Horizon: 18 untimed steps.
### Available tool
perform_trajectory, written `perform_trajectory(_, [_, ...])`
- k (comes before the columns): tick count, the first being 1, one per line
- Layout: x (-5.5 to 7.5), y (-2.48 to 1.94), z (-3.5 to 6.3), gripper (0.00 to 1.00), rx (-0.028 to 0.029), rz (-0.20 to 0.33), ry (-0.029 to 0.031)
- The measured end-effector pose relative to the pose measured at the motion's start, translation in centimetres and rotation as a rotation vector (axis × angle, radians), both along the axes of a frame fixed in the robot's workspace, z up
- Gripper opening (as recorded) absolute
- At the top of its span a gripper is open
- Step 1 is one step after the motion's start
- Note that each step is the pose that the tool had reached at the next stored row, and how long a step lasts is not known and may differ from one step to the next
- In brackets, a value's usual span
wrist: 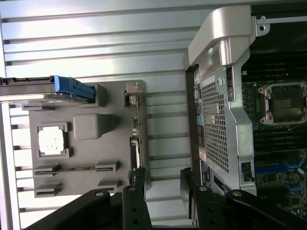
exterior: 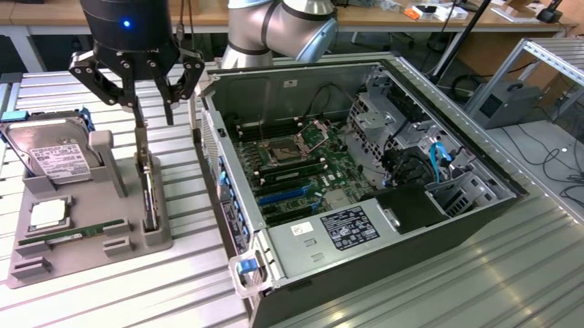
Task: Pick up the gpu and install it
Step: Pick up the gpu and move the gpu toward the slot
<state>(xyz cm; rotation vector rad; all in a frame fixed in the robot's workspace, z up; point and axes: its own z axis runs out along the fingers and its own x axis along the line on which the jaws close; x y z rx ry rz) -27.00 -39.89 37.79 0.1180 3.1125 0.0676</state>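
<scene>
The gpu (exterior: 146,186) stands on edge in a slot of the grey holder tray (exterior: 87,256), its long silver bracket pointing up. My gripper (exterior: 150,104) hangs open above the gpu and a little toward the case, fingers apart and touching nothing. In the wrist view the gpu (wrist: 135,139) shows edge-on along the tray's side, and my open gripper (wrist: 163,179) sits a little off its near end, one black fingertip (wrist: 139,176) close to the card. The open computer case (exterior: 365,171) lies beside the tray, with the motherboard (exterior: 292,164) and its blue slots (exterior: 283,195) exposed.
The tray also holds a silver hard drive (exterior: 55,158) leaning at the back, a CPU (exterior: 48,213) and a green RAM stick (exterior: 68,236). The case wall (wrist: 225,96) rises close beside the tray. The table top is ribbed metal (exterior: 474,273).
</scene>
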Motion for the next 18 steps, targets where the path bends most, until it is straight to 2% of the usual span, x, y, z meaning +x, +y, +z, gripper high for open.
perform_trajectory(18, [-0.01, 0.0, -0.51, 0.42, 0.0, 0.0, 0.0])
